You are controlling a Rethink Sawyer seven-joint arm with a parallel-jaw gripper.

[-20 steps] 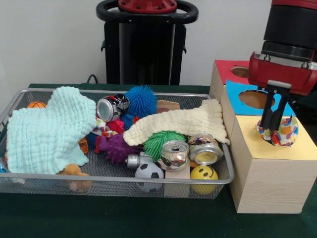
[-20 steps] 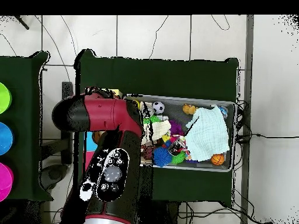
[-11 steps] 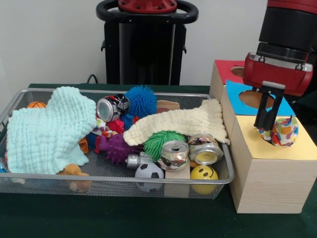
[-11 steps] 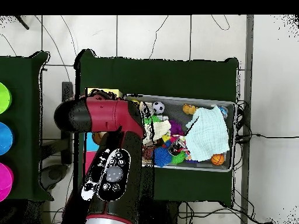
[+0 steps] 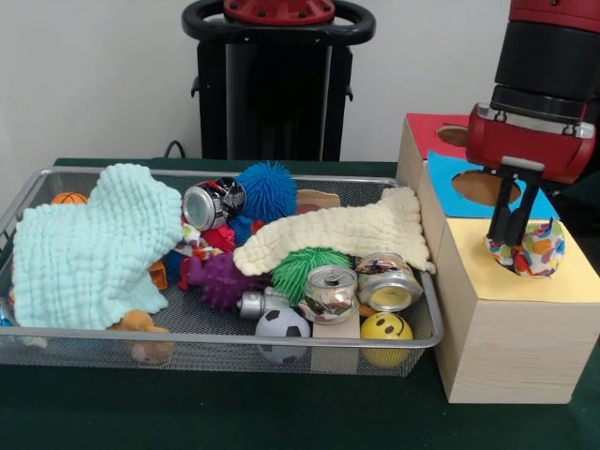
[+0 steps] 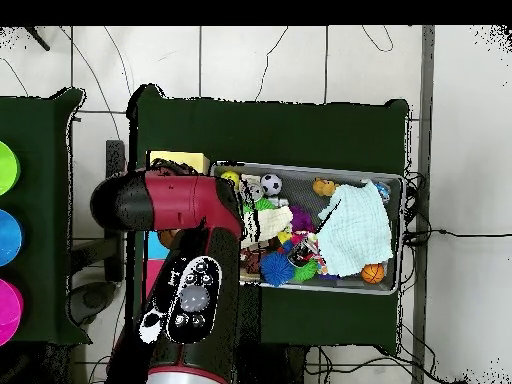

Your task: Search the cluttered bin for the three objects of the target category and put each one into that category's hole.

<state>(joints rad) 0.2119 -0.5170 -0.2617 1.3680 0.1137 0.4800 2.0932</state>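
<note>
In the front view the gripper point(image 5: 515, 223) hung over the wooden box point(image 5: 506, 328) at about three o'clock from the wire bin point(image 5: 225, 339). Its dark fingers point(image 5: 525, 214) stood close together, with only a thin gap, and their tips sat at the upper left edge of a multicoloured patterned cloth bag point(image 5: 532, 250); whether they pinched the fabric could not be told. That bag sat in the hole of the box's yellow panel point(image 5: 525, 281), at six o'clock from the blue panel point(image 5: 459, 197) with its round hole point(image 5: 485, 187), and beyond that lay a red panel point(image 5: 433, 133) with another hole. In the bin, a pale green cloth point(image 5: 89, 248) covered the nine o'clock end, and a cream cloth point(image 5: 342, 234) draped across the middle toward three o'clock. Two crushed cans point(image 5: 361, 286) lay side by side below the cream cloth, with a green spiky ball point(image 5: 300, 267) just beside them, a blue spiky ball point(image 5: 265, 190) at twelve o'clock, and a soccer ball point(image 5: 282, 328) and yellow smiley ball point(image 5: 386, 330) along the six o'clock rim. From overhead, the red arm point(image 6: 185, 260) hid the gripper and most of the box.
</note>
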